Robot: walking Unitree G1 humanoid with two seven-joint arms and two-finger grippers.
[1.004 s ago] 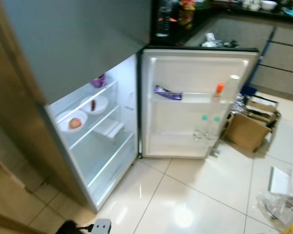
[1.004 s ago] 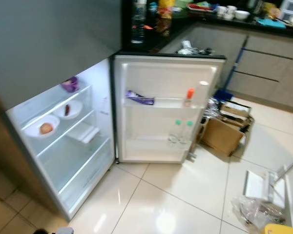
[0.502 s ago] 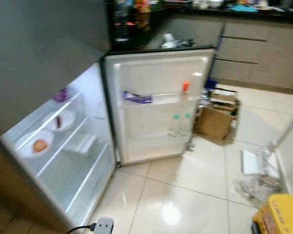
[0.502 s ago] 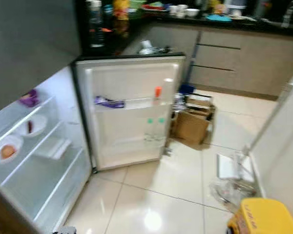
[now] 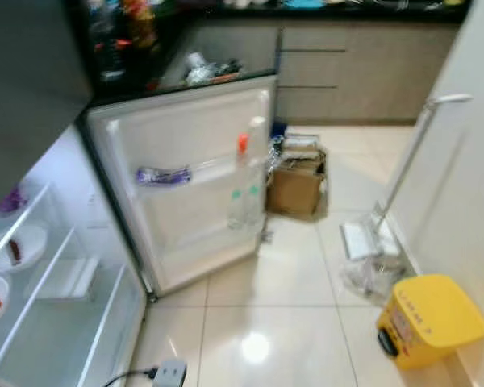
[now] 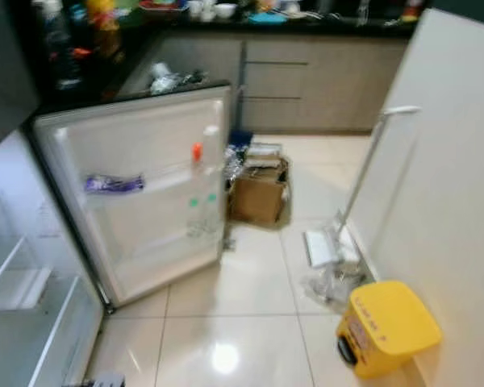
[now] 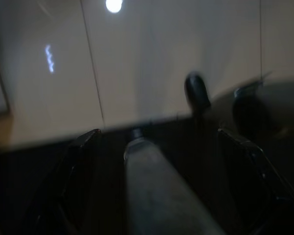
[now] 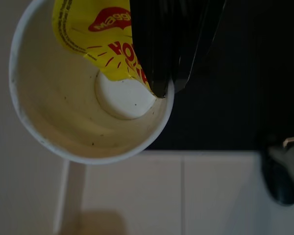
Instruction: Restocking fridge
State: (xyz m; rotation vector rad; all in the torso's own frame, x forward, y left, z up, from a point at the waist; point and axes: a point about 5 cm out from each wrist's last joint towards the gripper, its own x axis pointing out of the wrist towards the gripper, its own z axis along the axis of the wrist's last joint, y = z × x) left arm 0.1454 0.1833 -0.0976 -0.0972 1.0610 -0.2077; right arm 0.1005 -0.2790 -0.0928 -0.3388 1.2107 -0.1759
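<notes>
Change: the head view has swung rightward; the open white fridge door (image 5: 185,173) now sits left of centre and a yellow plastic box (image 5: 430,320) has come into view, so the robot is turning away from the shelves.
Right gripper (image 8: 161,73): clamped on the rim of a white paper cup (image 8: 68,117) with a yellow peeled lid.
Left gripper (image 7: 152,161): fingers spread, nothing between them, over glossy floor tiles (image 7: 152,58).
Textures: smooth plastic door, matte brown cardboard box (image 5: 294,181).

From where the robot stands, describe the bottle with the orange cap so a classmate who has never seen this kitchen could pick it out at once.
Start at the open fridge door, swung out over the pale tiled floor. On its upper door shelf, at the end nearest the cardboard box, stands the bottle with the orange cap. A purple packet lies on the same shelf, and the bottles below have green caps; this cap alone is orange.
</notes>
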